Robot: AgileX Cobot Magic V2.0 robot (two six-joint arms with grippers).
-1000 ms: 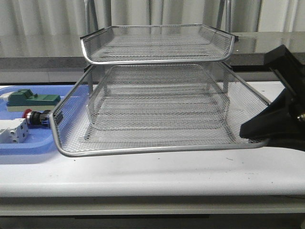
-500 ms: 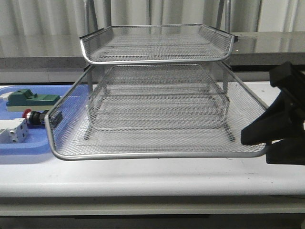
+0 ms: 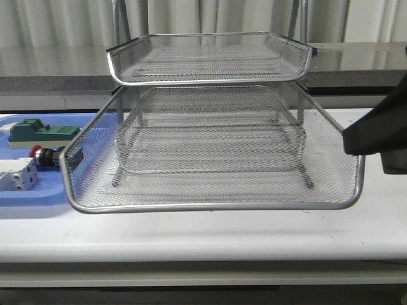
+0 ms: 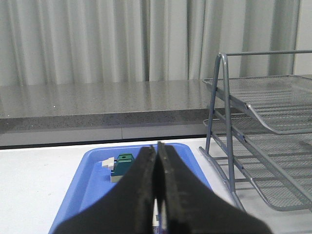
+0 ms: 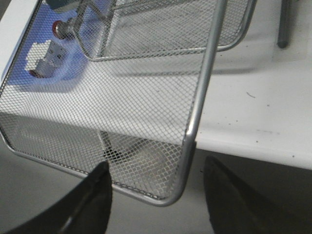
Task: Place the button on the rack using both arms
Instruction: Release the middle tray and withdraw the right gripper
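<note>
The button point(image 3: 46, 155), with a red head and a dark body, lies in the blue tray point(image 3: 32, 197) left of the rack point(image 3: 210, 206). Through the mesh the right wrist view shows the button point(image 5: 61, 29) too. The rack's bottom wire tray is drawn out toward the table's front edge. My right gripper point(image 3: 356, 136) hangs at that tray's front right corner. It is open point(image 5: 157, 163), and the corner rim point(image 5: 187, 146) lies between its fingers without being gripped. My left gripper point(image 4: 157, 148) is shut and empty in front of the blue tray point(image 4: 92, 170). It is out of the front view.
A green block point(image 3: 41, 132) and a white-grey block point(image 3: 16, 175) share the blue tray with the button. The rack's upper tier point(image 3: 210, 76) overhangs the middle one. The pulled-out tray's corner juts past the table's front edge point(image 5: 253, 141). A grey counter and curtains stand behind.
The bottom tray swung level and came a little forward. My right gripper rose and drew back to the right, uncovering the tray's front right corner.
</note>
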